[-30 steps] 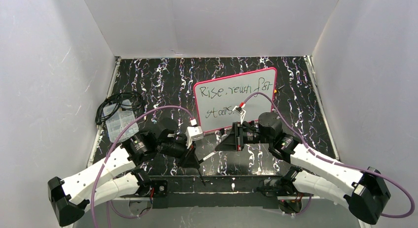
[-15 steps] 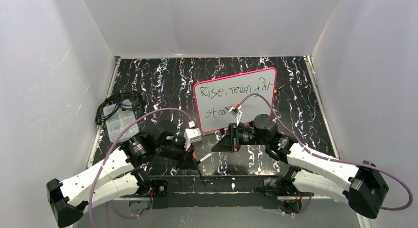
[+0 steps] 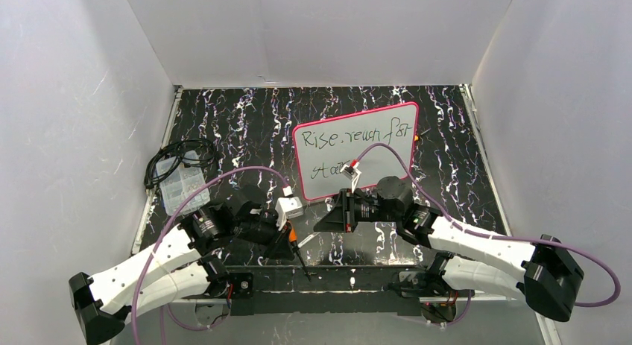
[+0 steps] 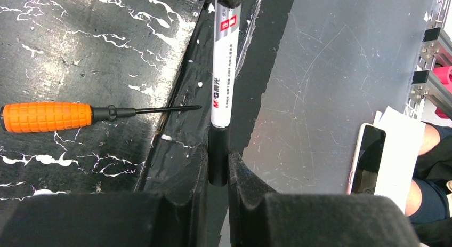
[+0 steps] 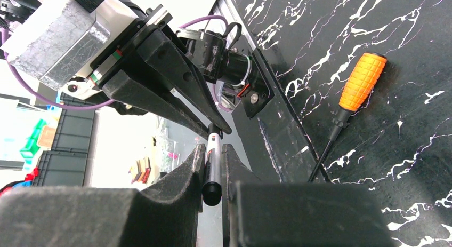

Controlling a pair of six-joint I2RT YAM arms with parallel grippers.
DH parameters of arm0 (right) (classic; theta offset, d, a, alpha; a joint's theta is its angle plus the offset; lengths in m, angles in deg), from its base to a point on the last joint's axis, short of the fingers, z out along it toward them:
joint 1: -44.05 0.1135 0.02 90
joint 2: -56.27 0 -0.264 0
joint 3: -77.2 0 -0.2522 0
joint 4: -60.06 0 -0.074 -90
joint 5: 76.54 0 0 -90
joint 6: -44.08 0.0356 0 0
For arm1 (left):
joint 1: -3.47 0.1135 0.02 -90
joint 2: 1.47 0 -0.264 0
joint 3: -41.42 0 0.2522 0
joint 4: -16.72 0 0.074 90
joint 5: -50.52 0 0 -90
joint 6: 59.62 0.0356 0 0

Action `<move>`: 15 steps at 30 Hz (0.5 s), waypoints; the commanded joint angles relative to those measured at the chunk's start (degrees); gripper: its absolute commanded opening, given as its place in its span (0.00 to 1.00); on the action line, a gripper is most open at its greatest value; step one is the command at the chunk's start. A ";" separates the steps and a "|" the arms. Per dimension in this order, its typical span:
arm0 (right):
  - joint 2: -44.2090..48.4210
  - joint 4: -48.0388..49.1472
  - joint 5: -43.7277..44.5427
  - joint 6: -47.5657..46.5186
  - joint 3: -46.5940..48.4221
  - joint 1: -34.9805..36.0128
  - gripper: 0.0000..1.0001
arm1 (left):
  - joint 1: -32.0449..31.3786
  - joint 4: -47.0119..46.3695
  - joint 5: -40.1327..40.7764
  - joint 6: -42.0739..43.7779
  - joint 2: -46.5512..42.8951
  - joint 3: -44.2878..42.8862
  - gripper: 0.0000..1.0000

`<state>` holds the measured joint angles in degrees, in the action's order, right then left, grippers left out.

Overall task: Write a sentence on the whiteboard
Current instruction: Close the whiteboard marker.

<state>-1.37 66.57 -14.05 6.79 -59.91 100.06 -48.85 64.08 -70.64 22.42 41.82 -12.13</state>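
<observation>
Right jaws withdrew from whiteboard (image 3: 328, 185) to left jaws | both clamped on marker (image 4: 222, 65) — sentence (image 3: 350, 138) finished, capping likely

The whiteboard (image 3: 387, 166) stands on the table (image 3: 246, 129), right of the middle and towards the back, with the sentence (image 3: 328, 140) on it in two lines. At the table's left edge a compartment box (image 3: 182, 188) lies with a cable coil (image 3: 175, 159) just behind it. Before the whiteboard, near the front edge, a marker (image 4: 221, 81) sits between the left gripper (image 4: 218, 161) and the right gripper (image 5: 213, 156), one end in each. A screwdriver (image 4: 48, 116) lies on the table beside it, its tip at the front edge.
</observation>
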 commanded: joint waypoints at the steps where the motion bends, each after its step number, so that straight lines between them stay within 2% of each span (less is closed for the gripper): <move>1: -2.12 -2.08 -3.40 -0.44 -1.85 4.80 0.01 | 0.72 -22.81 3.01 -1.36 -1.66 -2.92 0.00; 7: -2.36 -2.13 -2.78 1.43 -1.76 5.46 0.01 | 1.10 -23.23 5.32 -1.38 -2.50 -2.84 0.00; 15: -4.91 -3.92 -2.05 3.41 -0.47 7.27 0.01 | 2.29 -24.74 4.20 -1.51 -1.39 -3.34 0.00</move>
<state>-2.79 67.49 -10.51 8.93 -59.98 101.63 -48.56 64.91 -68.13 22.42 40.68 -12.13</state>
